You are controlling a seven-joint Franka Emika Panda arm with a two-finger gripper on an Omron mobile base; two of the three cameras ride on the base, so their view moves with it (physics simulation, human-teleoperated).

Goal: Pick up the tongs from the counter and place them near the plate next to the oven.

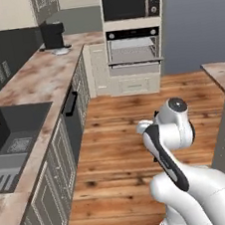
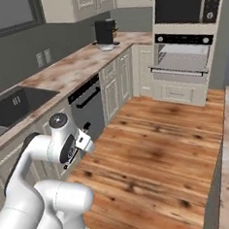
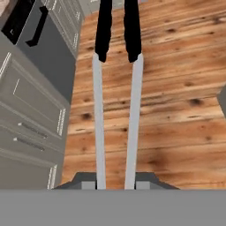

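We see the pinkish-beige marble counter [image 1: 40, 79] running toward 11 o'clock, the silver wall oven [image 1: 133, 51] at 12. The empty gripper [image 3: 115, 183] spreads its slim silvery dark-tipped fingers [image 3: 132, 114] over the floor. Risk: a loose hold during transit could drop them.

The white arm [image 1: 173, 141] rises from about 5 o'clock, folded over the wooden floor [image 1: 136, 126], its round joint cap near the centre-right. The desk [image 1: 40, 79], pinkish-beige stone with brown blotches, runs from 8 o'clock up toward 11 o'clock on cream cabinets. A dark sink [image 1: 11, 130] is set into it at 9 o'clock. At 11 o'clock a black coffee machine [image 1: 53, 34] stands on the desk, with the plate [image 1: 62, 51] just beside its base. The oven [image 1: 134, 49] sits at 12 o'clock, under a dark-windowed unit [image 1: 130, 2].
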